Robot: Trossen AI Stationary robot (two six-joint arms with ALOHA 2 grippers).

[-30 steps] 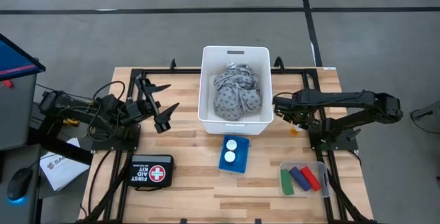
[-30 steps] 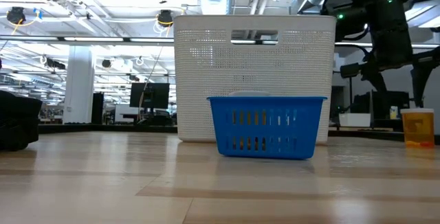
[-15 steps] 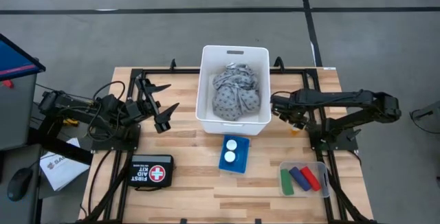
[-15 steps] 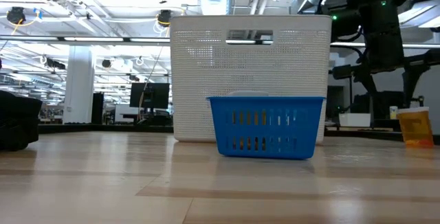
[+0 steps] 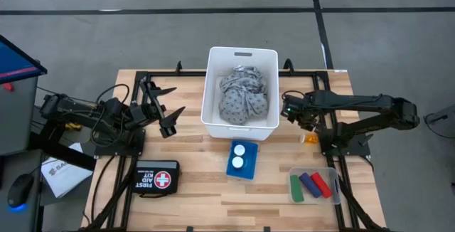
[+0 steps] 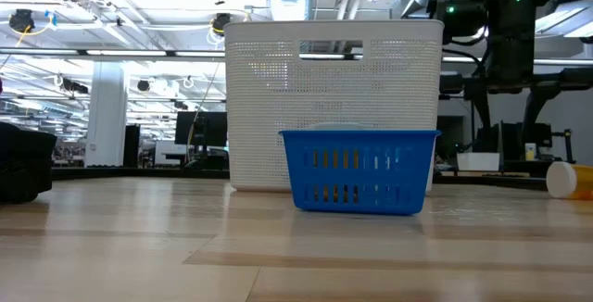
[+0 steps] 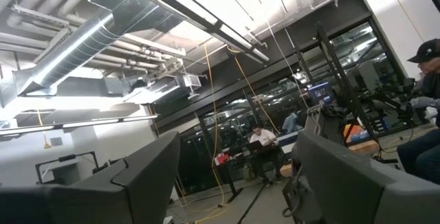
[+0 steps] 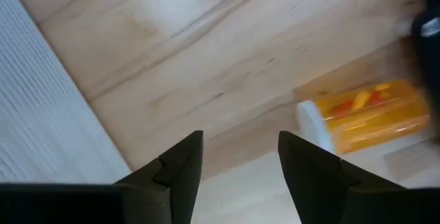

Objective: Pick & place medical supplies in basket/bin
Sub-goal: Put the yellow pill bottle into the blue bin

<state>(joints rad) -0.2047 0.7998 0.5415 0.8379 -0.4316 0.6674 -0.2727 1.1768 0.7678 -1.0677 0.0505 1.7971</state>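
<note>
A bare industrial hall with ceiling ducts surrounds the wooden table (image 5: 192, 189), where the white bin (image 5: 242, 93) already holds the grey cloth (image 5: 244, 98). Beside the bin, the right tool (image 5: 290, 111) hangs with parted, empty jaws near an orange pill bottle (image 8: 364, 116) lying on its side; I judge the next move is a regrasp of that bottle, while the left tool (image 5: 167, 107) waits open.

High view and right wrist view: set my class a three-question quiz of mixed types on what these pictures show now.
1. True or false: the pill bottle beside the right end effector stands upright.
2. What lies in the white bin? A. grey cloth B. first aid kit C. coloured sticks
3. How many white caps show in the blue basket?

Key: 1. False, it lies on its side on the table, clear of the open fingers. 2. A, the grey cloth. 3. Two.
</note>
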